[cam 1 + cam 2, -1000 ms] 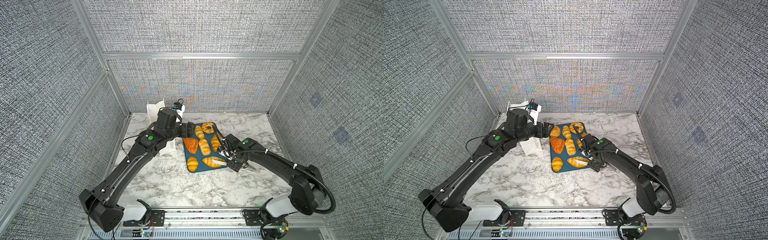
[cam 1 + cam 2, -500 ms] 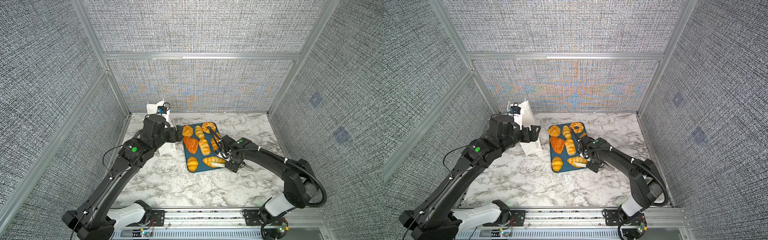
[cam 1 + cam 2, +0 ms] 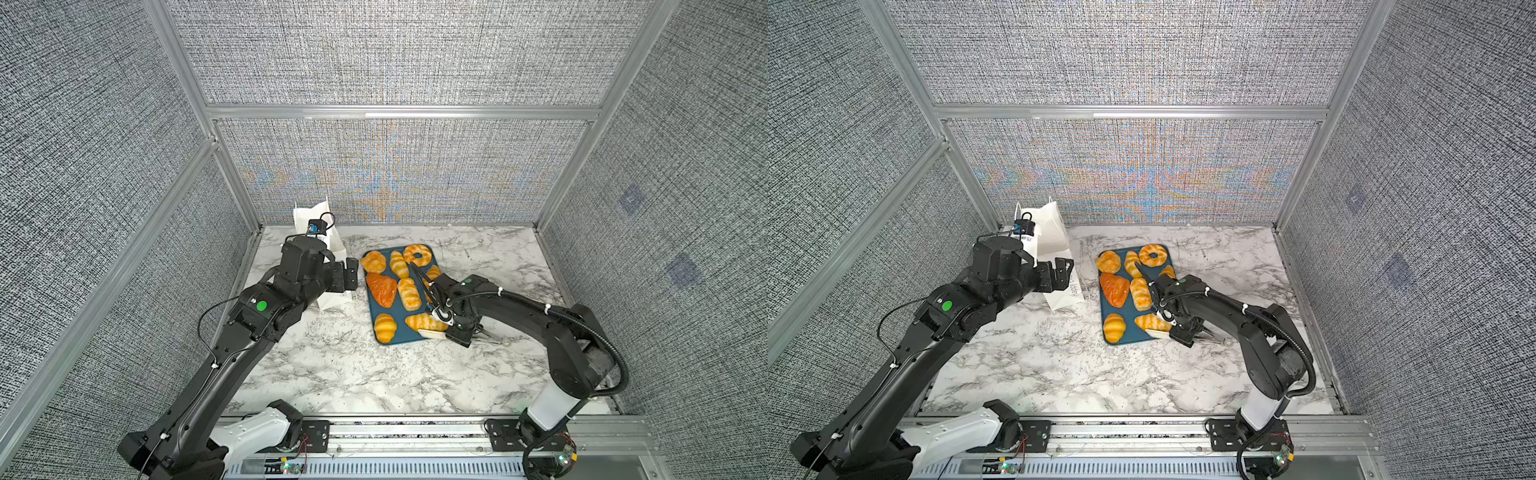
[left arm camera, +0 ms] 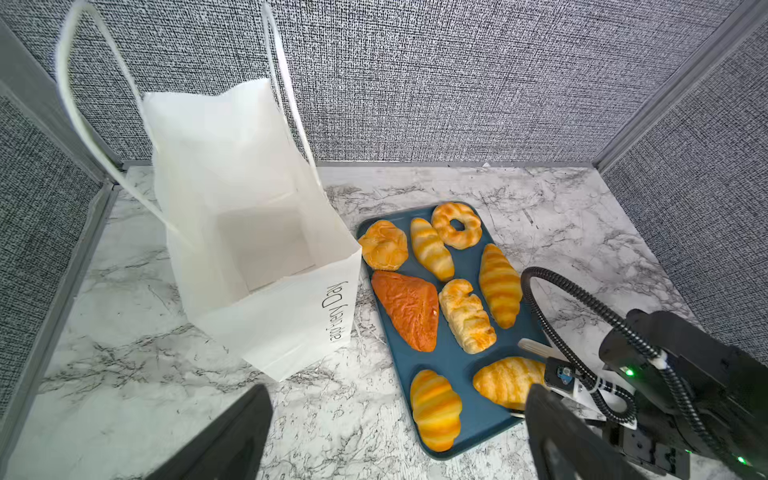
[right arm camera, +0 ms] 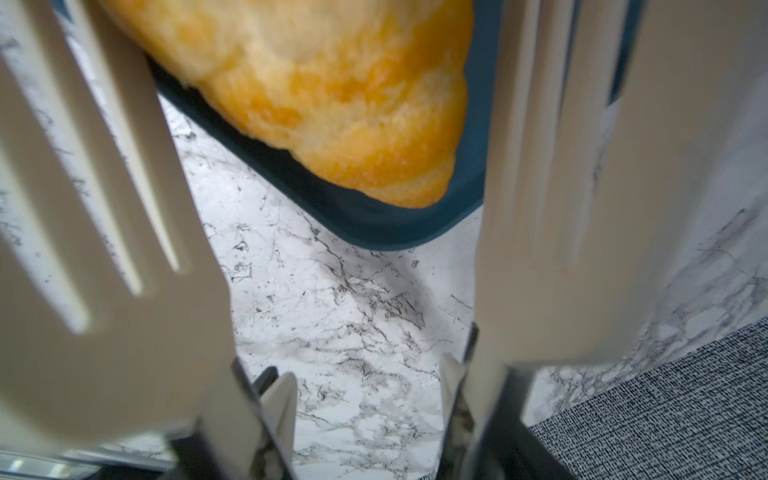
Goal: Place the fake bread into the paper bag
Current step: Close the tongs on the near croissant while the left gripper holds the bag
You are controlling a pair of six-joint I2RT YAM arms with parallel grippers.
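bag (image 4: 249,187) mid-left stands open now your left gripper (image 3: 351,273) backed off, fingers wide + empty; right gripper (image 3: 457,332) holds tongs (image 5: 104,249) astride lower-right croissant (image 4: 507,380), so pickup's next.

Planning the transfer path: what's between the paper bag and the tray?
Only a bare strip of marble between paper bag and tray, clearest in the left wrist view.

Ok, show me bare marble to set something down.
Free: the wide marble between the teal tray and the front rail, and the back-right corner beside the tray. Crowded: the slit between paper bag and tray, near the open left gripper; the tray's near corner, where the right gripper holds white tongs.
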